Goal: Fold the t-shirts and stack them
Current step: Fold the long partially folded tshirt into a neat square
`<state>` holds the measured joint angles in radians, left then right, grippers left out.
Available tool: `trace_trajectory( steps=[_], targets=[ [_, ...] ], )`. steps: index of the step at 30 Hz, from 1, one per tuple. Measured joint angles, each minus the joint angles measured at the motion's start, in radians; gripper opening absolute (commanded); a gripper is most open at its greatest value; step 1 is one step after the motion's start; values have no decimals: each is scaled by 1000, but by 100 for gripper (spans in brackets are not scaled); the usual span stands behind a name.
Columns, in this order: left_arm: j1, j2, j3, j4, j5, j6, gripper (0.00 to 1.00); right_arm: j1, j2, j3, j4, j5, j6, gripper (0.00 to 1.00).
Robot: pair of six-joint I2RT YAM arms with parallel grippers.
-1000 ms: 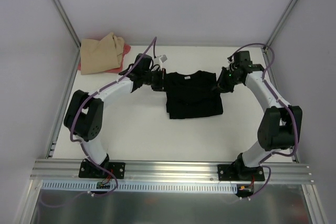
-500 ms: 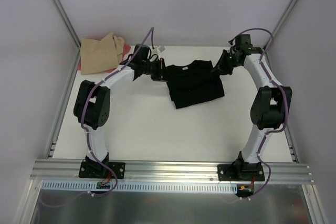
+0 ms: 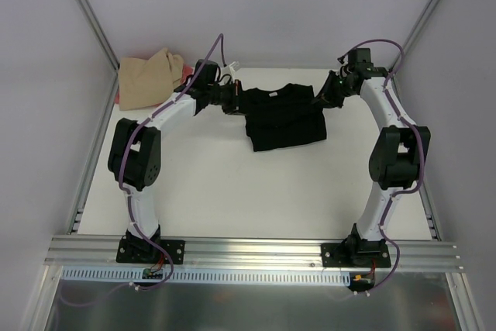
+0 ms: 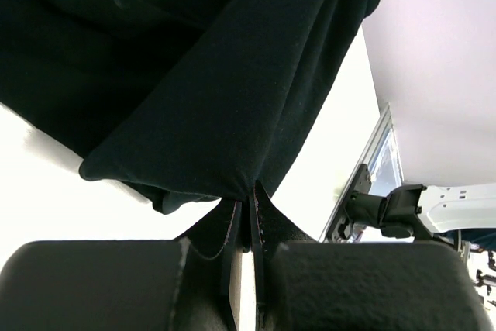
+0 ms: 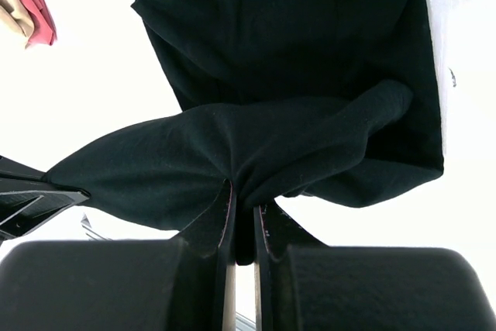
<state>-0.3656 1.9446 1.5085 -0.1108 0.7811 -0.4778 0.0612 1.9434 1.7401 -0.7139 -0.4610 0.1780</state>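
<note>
Farther back now, the black t-shirt [image 3: 283, 120], left fingers [image 4: 230, 230] and right fingers [image 5: 225, 218] tight on opposite edges.

A flat white tabletop [image 3: 209, 191] is stretching from the near edge back to plain pale grey walls [image 3: 256, 5], which are closing it in on three sides. A slim silver aluminium post [image 3: 87, 9] is slanting up at the back left corner and a matching second post [image 3: 426, 13] at the back right. Along the near edge a broad ribbed aluminium rail [image 3: 256, 249] is running the full width, a narrow white slotted strip [image 3: 256, 275] is lying just in front of it, and nearer still a dull shiny metal sheet [image 3: 256, 308] is catching blurred reflections.
</note>
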Motion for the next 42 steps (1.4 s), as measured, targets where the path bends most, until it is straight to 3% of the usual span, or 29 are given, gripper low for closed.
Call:
trace_trajectory(
  steps=[14,16,19,20,21,22,24,29,35,42],
  targets=[
    [0,-10,-18,16,26,-37,0,0,-44,41,-44,0,-1,1],
    [1,-7,13,-4,26,-38,0,-1,-6,125,-81,-2,0,1],
    [7,22,113,-7,31,-40,1,-2,158,422,-135,-26,8,2],
    [11,40,153,-3,31,-44,6,-4,240,554,-150,-38,16,7],
    [20,66,199,2,31,-48,48,-7,317,674,-138,-55,37,34],
    [32,97,245,17,31,-52,98,-10,365,732,-111,-71,61,98],
    [61,158,308,46,33,-80,99,-21,427,742,1,-111,122,97],
    [150,295,348,92,40,-154,99,-69,507,572,262,-203,285,97],
    [169,277,166,170,29,-207,99,-115,486,319,375,-260,336,97],
    [127,190,-1,277,48,-273,99,-111,330,87,427,-288,325,97]
  ],
)
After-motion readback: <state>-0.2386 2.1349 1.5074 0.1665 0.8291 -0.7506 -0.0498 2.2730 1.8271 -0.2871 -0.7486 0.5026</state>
